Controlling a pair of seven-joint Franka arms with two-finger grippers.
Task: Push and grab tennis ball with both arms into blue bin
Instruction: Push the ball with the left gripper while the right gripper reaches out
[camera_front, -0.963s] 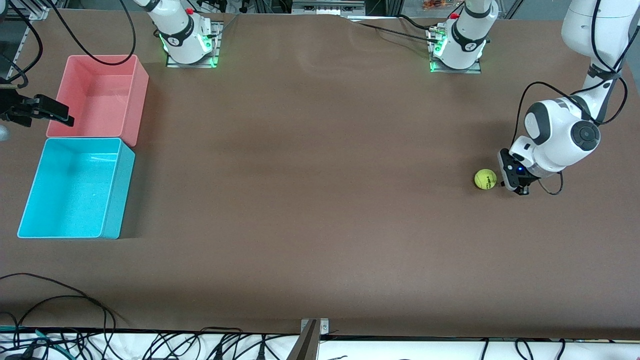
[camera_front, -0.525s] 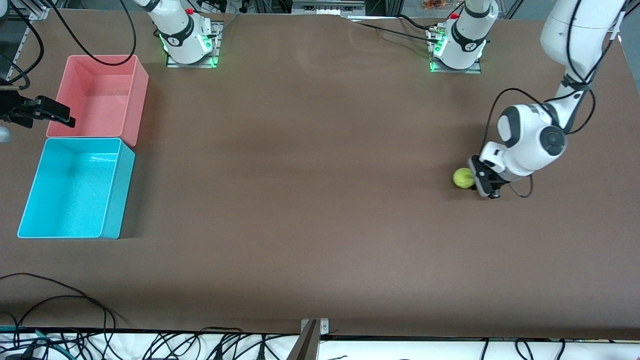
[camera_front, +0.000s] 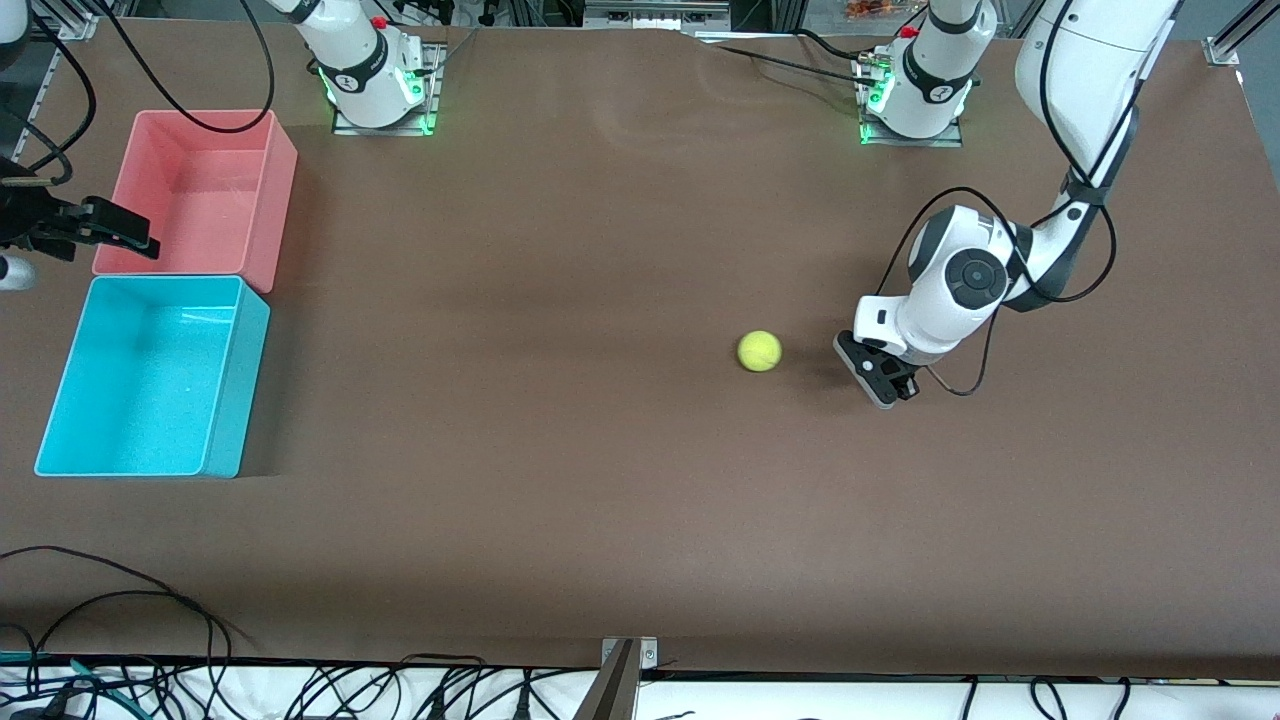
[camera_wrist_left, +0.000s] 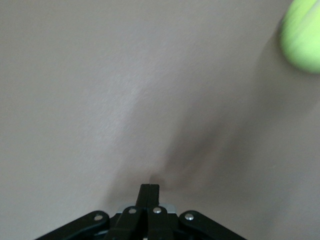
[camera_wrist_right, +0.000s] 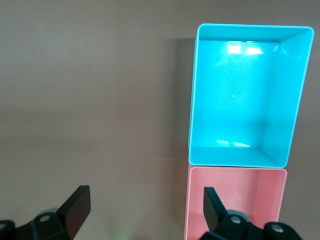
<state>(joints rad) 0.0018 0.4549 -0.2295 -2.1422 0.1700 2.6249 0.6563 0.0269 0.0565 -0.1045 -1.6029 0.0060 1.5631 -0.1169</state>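
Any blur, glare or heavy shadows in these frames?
Left wrist view: the ball is a soft blurred patch cut off at the frame edge, and the shut left gripper throws a shadow on the table. Right wrist view: sharp, with white glare on the blue bin floor. Front view: even light, soft shadows beside the ball and pink bin.
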